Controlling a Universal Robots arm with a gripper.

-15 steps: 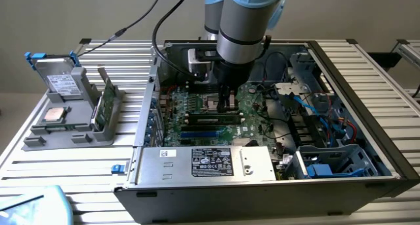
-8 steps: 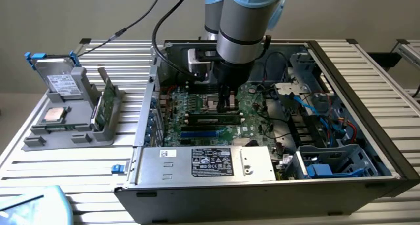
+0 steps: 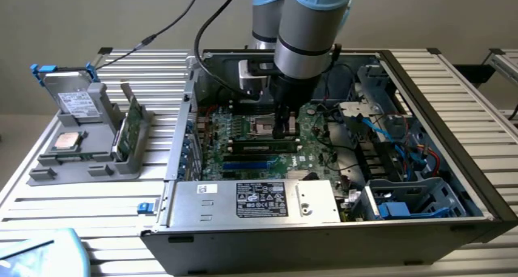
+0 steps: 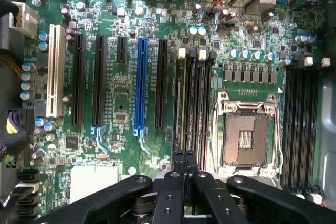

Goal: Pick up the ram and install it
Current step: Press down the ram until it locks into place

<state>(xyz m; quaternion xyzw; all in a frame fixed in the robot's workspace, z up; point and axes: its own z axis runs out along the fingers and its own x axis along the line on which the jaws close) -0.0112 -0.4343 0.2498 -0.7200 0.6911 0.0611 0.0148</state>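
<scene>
Black two-finger gripper point(image 3: 281, 130) on the grey arm is hanging inside the open black computer case point(image 3: 453, 107), and its fingers are pressing together with nothing between them; in the wrist view the closed gripper point(image 4: 184, 157) is pointing at the row of black memory slots point(image 4: 191, 103). In the exterior view the ram point(image 3: 261, 146), a long narrow green stick with dark chips, is lying along the slots on the green motherboard point(image 3: 242, 168), at about 7 o'clock from the fingertips and just beside them. The square metal processor socket point(image 3: 263, 125) is sitting at 10 o'clock from the fingertips. Whether the stick is already fully down in its slot is not possible to tell.

The work in hand is looking like the seating of the stick. To do it well, the closed fingertips should be pushing straight down on the top edge, not sideways. The push should be going on both ends evenly, so the board is not tilting. A slip toward the socket could be damaging it.
</scene>
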